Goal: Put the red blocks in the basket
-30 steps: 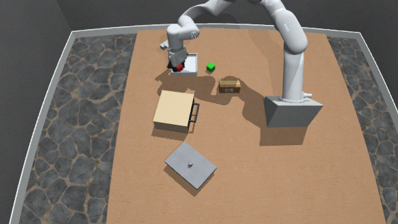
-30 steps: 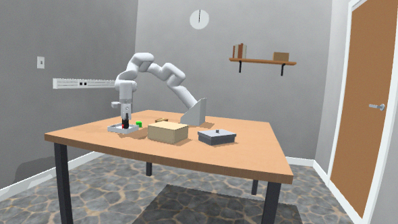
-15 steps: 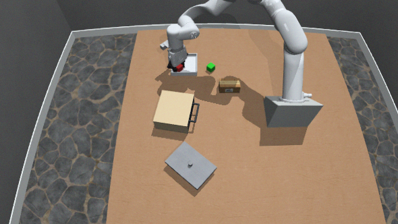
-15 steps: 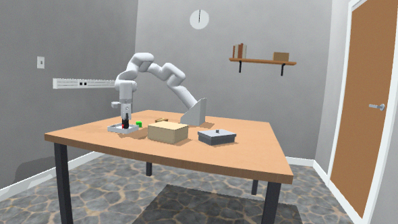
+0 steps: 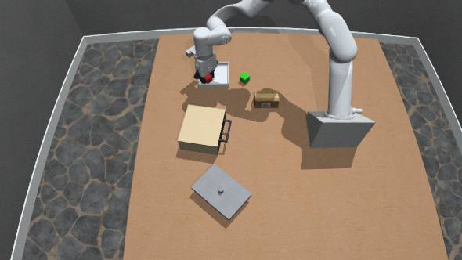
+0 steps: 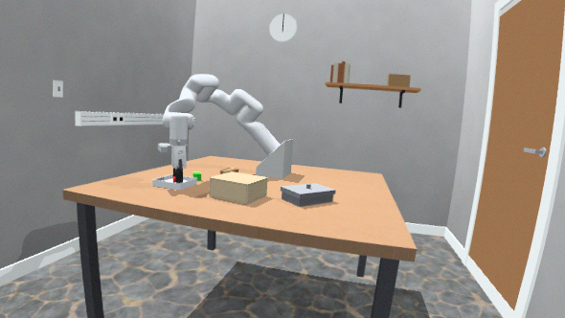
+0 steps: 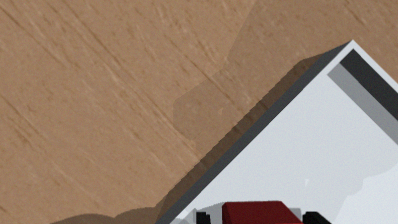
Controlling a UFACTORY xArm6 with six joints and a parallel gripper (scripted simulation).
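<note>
1. The gripper (image 5: 205, 77) (image 6: 177, 178) (image 7: 257, 219) is at the basket (image 5: 213, 85) (image 6: 164, 185) (image 7: 225, 162), its fingers about half open; one red block (image 5: 208, 78) (image 6: 174, 180) (image 7: 260, 213) is between them, and a gap at one side shows it is not gripped.
2. This red block is inside the basket outline (whether it touches the bottom, I cannot tell).
3. Near the basket, outside it, is a green block (image 5: 244, 78) (image 6: 196, 176); a small brown chest (image 5: 266, 101) (image 6: 229, 170) is further toward the arm's base.
4. Also near the basket, the light wooden cabinet (image 5: 202, 125) (image 6: 237, 187) has its drawer seemingly shut.
5. Farther from the basket, beyond the cabinet, the metal box (image 6: 307, 199) carries its lid (image 5: 221, 192) (image 6: 307, 189).
6. The basket stands on a brown wooden table (image 5: 313, 204) (image 6: 239, 220) (image 7: 100, 110), above a stone-pattern floor (image 5: 90, 157) (image 6: 144, 268).
7. The exterior view alone shows a wall clock (image 6: 282, 27), a shelf (image 6: 373, 87) and a door (image 6: 522, 144); the top view alone shows the cabinet's dark handle (image 5: 229, 131).

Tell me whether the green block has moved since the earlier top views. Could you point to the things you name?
No; the green block (image 5: 244, 78) (image 6: 196, 176) sits in the same place, just beside the basket (image 5: 228, 74) (image 6: 188, 185).
</note>
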